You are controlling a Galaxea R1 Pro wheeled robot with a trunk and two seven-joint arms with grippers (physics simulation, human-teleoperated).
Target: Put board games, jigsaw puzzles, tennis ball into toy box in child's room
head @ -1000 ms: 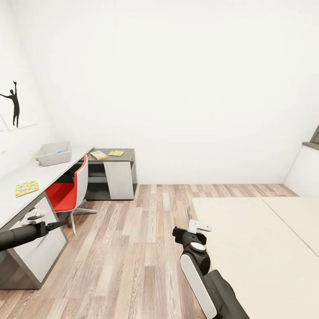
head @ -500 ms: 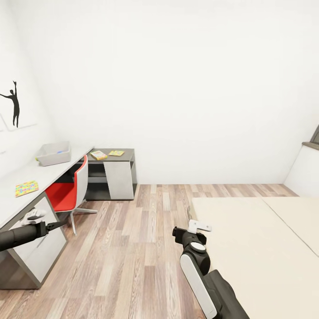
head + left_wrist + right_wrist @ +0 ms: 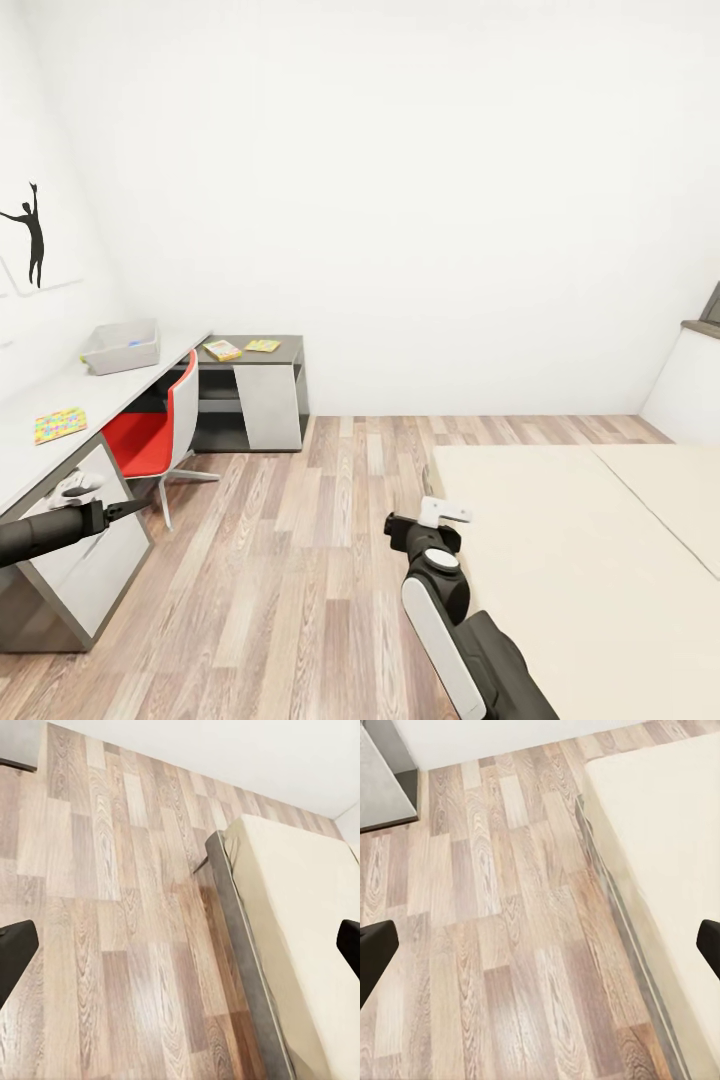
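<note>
My right claw (image 3: 415, 522) and left claw (image 3: 118, 511) hang over wood floor (image 3: 300, 560), both released: my wrist views show each pair of fingertips (image 3: 15, 949) (image 3: 375, 945) spread wide, plus the bed (image 3: 600, 540)'s grey frame edge. Farther off, one jigsaw puzzle (image 3: 59, 424) lies on the table (image 3: 40, 455). Beyond it stands the toy box (image 3: 122, 346), a blue speck inside; two flat boxes (image 3: 240, 348) on the dark section.
</note>
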